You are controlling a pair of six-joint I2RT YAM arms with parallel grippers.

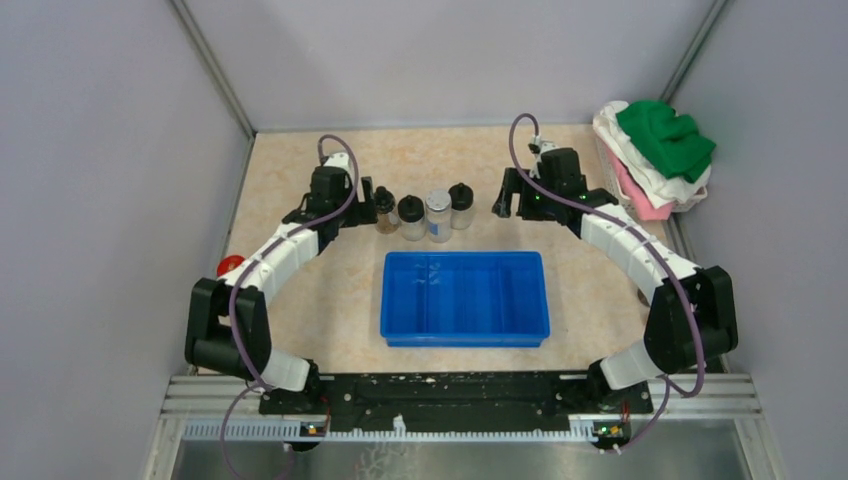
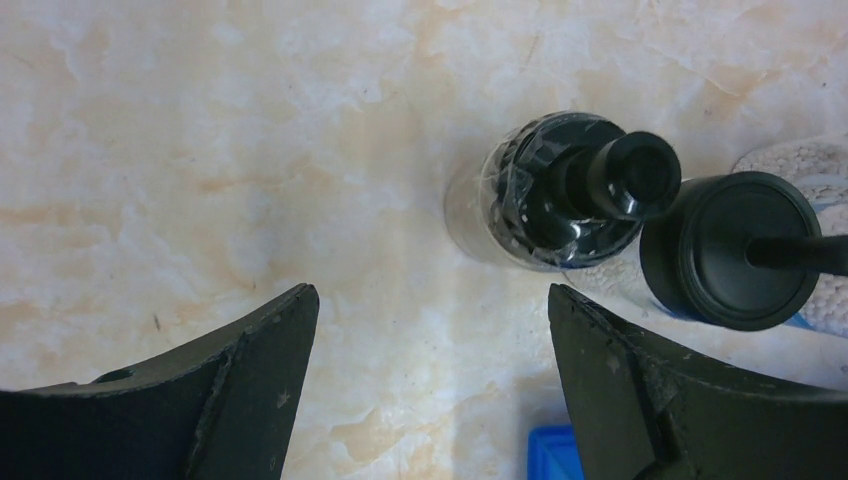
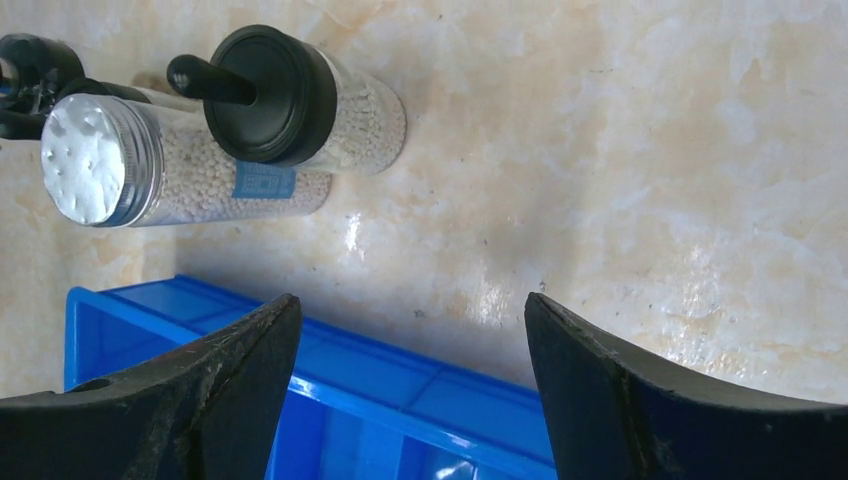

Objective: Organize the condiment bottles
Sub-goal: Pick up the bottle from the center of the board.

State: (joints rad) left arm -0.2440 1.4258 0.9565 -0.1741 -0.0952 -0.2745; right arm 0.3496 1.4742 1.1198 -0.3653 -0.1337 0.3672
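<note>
Mostly black-capped: 4 small upright bottles

The silver-capped jar bears a blue label, its print unreadable.

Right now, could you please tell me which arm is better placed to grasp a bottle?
Left, probably. The left end effector, open, sits right beside the leftmost bottle; the right end effector, also open, stands farther from the rightmost bottle.

Bright even light, sharp, faint tabletop glare
</note>
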